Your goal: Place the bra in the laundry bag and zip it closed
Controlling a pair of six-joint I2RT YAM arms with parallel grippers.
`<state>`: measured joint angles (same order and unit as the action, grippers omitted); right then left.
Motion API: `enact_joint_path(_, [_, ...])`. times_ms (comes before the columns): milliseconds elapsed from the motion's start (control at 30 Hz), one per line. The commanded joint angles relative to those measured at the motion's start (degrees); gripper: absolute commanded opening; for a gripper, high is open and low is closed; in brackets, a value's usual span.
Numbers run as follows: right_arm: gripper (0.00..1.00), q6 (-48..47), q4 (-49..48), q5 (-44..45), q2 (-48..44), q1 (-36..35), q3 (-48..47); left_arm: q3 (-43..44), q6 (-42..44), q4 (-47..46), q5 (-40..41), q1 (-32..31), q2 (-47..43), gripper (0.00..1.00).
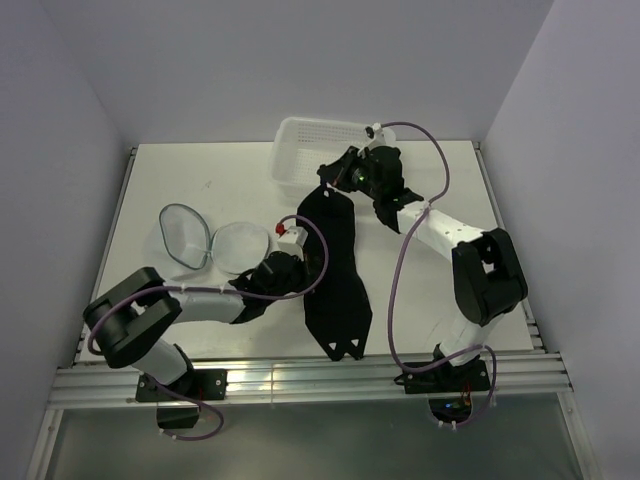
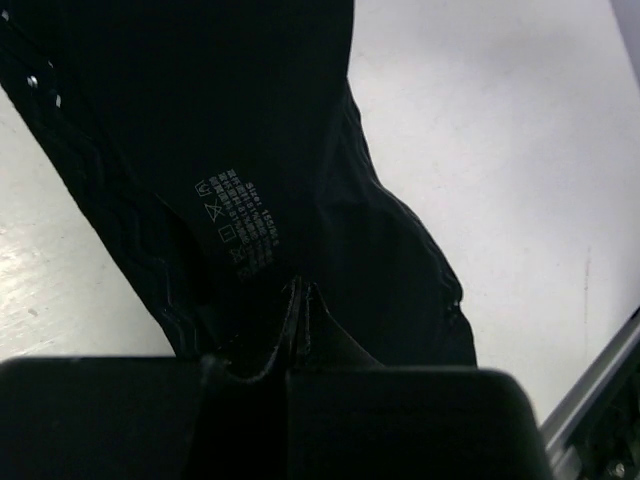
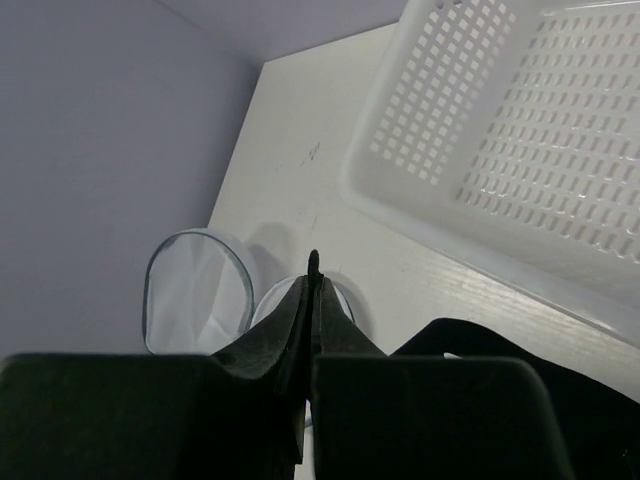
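Observation:
The black bra (image 1: 335,280) lies stretched across the table's middle, its far end lifted. My right gripper (image 1: 333,186) is shut on that far end beside the basket; in the right wrist view a thin black edge pokes out between the closed fingertips (image 3: 313,275) and more fabric (image 3: 520,345) hangs to the right. My left gripper (image 1: 300,275) is shut on the bra's left edge; the left wrist view shows fabric with a printed care label (image 2: 240,225) pinched at the gripper (image 2: 300,300). The laundry bag (image 1: 190,238) lies open to the left as two mesh halves (image 3: 195,290).
A white perforated plastic basket (image 1: 300,145) stands at the back, just behind my right gripper, and it fills the upper right of the right wrist view (image 3: 372,195). White walls close in the table on three sides. A metal rail (image 1: 300,380) runs along the near edge.

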<state>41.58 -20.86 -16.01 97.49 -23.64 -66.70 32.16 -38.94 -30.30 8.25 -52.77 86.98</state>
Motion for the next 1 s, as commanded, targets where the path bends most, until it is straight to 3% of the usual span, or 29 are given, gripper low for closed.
enact_joint_path(0, [0.00, -2.3, -0.7, 0.5, -4.2, -0.3, 0.6, 3.2, -2.0, -5.6, -0.4, -0.3, 3.0, 0.00])
enact_joint_path(367, [0.00, -4.1, -0.1, 0.3, -15.6, -1.7, 11.1, 5.6, -5.2, -9.6, 6.3, -0.3, 11.0, 0.00])
enact_joint_path(633, [0.00, -3.2, 1.6, 8.4, -28.6, -6.2, 24.5, 8.0, -9.3, -11.4, 10.0, -0.2, 17.0, 0.00])
enact_joint_path(967, [0.00, 8.1, -3.2, 15.8, -36.9, -13.5, 40.9, 9.4, -17.7, -17.0, 12.0, 1.0, 20.2, 0.00])
